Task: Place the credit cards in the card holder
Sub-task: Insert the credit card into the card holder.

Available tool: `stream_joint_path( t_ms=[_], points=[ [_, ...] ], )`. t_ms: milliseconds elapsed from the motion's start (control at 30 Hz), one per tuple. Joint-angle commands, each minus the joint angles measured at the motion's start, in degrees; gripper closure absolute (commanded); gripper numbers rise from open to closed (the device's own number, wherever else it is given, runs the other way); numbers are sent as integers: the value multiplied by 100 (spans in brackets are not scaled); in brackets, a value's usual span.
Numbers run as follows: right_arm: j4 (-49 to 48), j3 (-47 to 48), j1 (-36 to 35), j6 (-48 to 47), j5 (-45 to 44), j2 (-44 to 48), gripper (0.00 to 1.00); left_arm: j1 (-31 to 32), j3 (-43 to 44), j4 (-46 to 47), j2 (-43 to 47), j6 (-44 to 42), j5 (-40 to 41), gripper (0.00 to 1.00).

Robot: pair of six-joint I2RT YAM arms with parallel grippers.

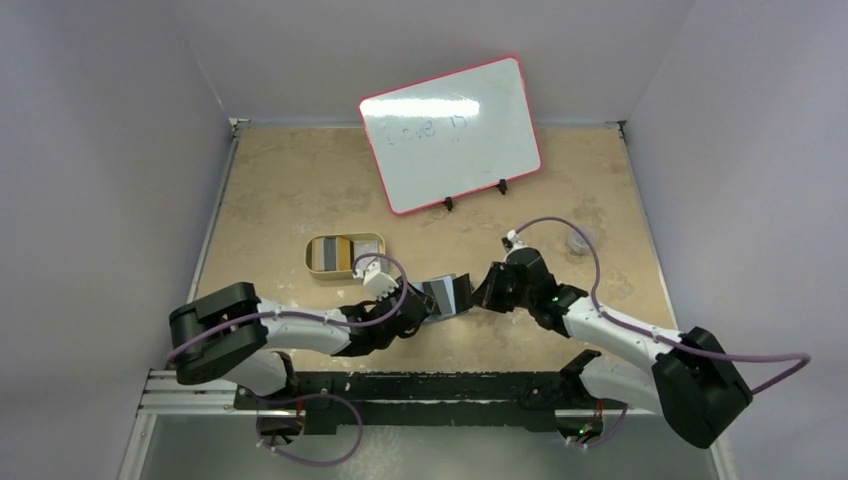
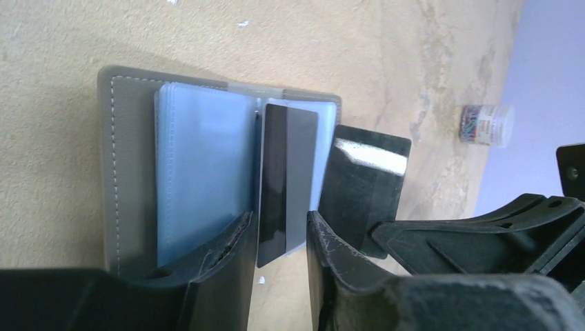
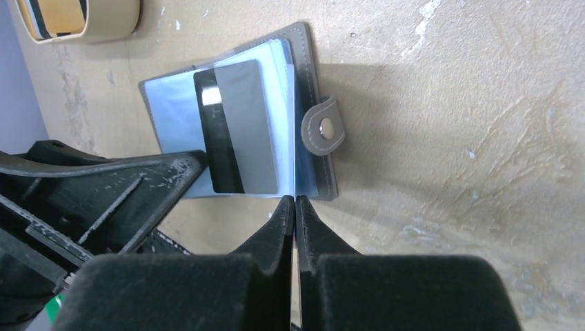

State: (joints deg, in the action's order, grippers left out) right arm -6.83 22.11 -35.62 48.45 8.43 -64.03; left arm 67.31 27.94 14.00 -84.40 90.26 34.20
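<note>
Across the card holder [image 2: 127, 172], left claw [image 2: 279, 221] faces right claw [image 3: 295, 201], forearms low.

Our left arm [image 1: 300, 328] and right arm [image 1: 612, 328] pair white links with black joints; purple cables [image 1: 590, 262] loop along both. The left hand [image 2: 279, 217] and right hand [image 3: 294, 207] are matte black, scuffed.

Only writing in view is faint marker handwriting on the red-framed white rectangular whiteboard [image 1: 450, 135], and it's too faint to read. The label on the small clear plastic jar [image 2: 487, 124] is blurred and unreadable.
</note>
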Motion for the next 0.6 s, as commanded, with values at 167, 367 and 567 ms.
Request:
stream_joint_path(
  t_ms=[167,367,567],
  points=[
    [1397,846,-17,-468,-442,598,100,-352,149,-280,590,-534,-197,64],
    [1355,1002,-17,-741,-572,156,100,-451,384,-379,297,-731,-456,62],
    [1583,1236,-19,-968,-1022,-32,100,-489,458,-270,76,-783,-555,62]
  ],
)
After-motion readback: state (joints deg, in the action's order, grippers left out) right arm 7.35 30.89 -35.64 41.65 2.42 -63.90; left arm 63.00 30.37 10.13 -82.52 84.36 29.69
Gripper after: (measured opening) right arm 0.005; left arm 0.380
